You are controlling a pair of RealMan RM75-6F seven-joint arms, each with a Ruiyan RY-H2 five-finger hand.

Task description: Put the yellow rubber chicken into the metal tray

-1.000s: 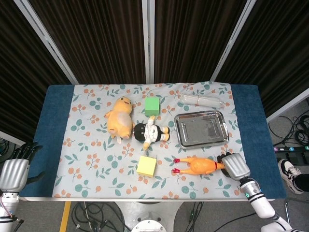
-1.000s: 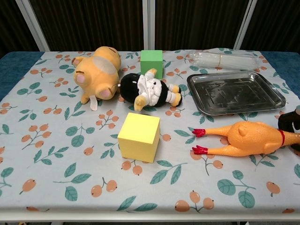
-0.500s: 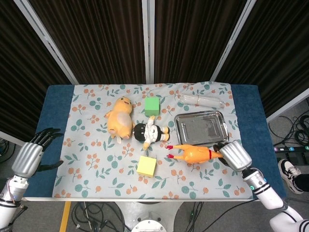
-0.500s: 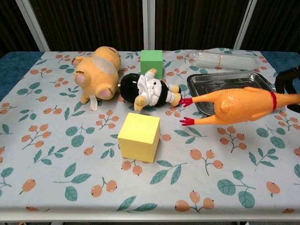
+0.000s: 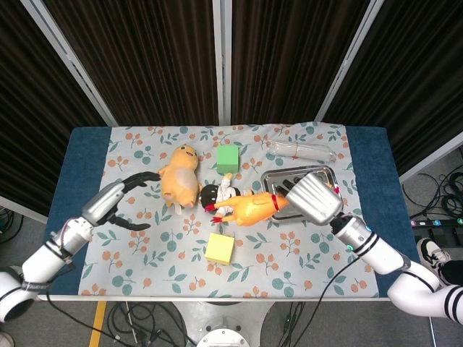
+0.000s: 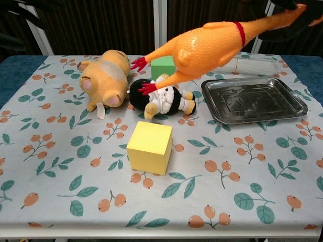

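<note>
a: where's the yellow rubber chicken (image 6: pixel 212 45)?

b: off the table, in the air, held by the neck end in the right hand (image 5: pixel 312 198). bumpy glossy orange-yellow body, red band at the neck, red feet pointing left. in the head view it hangs over the black and white plush doll (image 5: pixel 221 198), just left of the shiny rectangular metal tray (image 5: pixel 331 173). not in the tray.

a: tray?

b: polished steel, raised rim, rounded corners, flat bottom with stamped ridges. chest view shows it bare inside (image 6: pixel 255 100); in the head view the right hand covers much of it.

a: left hand?

b: left hand (image 5: pixel 116 202) is released, dark fingers spread, holding nothing, over the left part of the floral tablecloth (image 5: pixel 145 246), near the orange plush duck-like toy (image 5: pixel 181 177). only the head view shows it clearly; at the chest view's top left there are just dark shapes, can't tell.

a: rest?

b: matte yellow foam cube (image 6: pixel 149 147) in front of the doll, matte green cube (image 5: pixel 228 158) behind it, clear crinkly plastic-wrapped roll (image 5: pixel 302 150) lying behind the tray. the cloth is light with orange berries and teal leaves, over a blue table top (image 5: pixel 372 195). the chest view shows the toy's fuzzy pile and pink feet; the head view shows the ribbed dark curtains (image 5: pixel 145 50) behind.
</note>
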